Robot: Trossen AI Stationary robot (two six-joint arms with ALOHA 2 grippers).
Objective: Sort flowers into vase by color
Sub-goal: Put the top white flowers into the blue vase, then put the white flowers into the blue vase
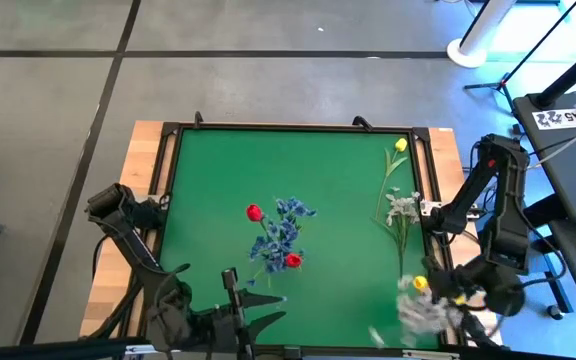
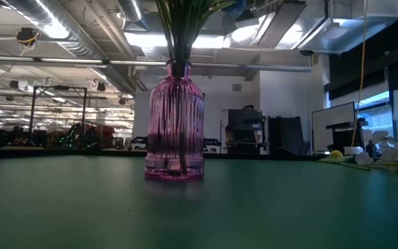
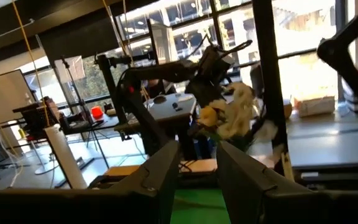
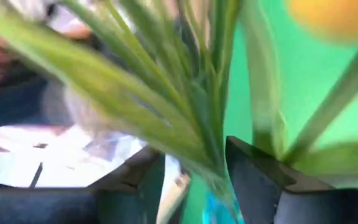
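Observation:
A purple ribbed vase (image 2: pixel 175 124) stands mid-table with green stems in its neck. From above it shows red tulips (image 1: pixel 255 212) and blue blossoms (image 1: pixel 286 228). A yellow tulip (image 1: pixel 400 145) and a whitish spray (image 1: pixel 401 208) lie flat at the right. At the near right corner a bunch with a yellow tulip (image 1: pixel 420 284) and whitish blossoms (image 1: pixel 428 312) stands up. My right gripper (image 4: pixel 191 168) is open there, and the bunch's green stems (image 4: pixel 185 118) pass between its fingers. My left gripper (image 3: pixel 197 168) is open and holds nothing, near the front edge at the left (image 1: pixel 266 312). My right gripper has the bunch's stems (image 4: pixel 213 155) in the gap between its two parted fingers, low on the stems. I cannot tell whether either finger touches them.
The green mat is framed by a black rail (image 1: pixel 173 180) on a wooden top. Desks, stands and cables crowd the room beyond the right edge (image 1: pixel 568 110). In the low view the loose flowers (image 2: pixel 375 155) lie at the far right.

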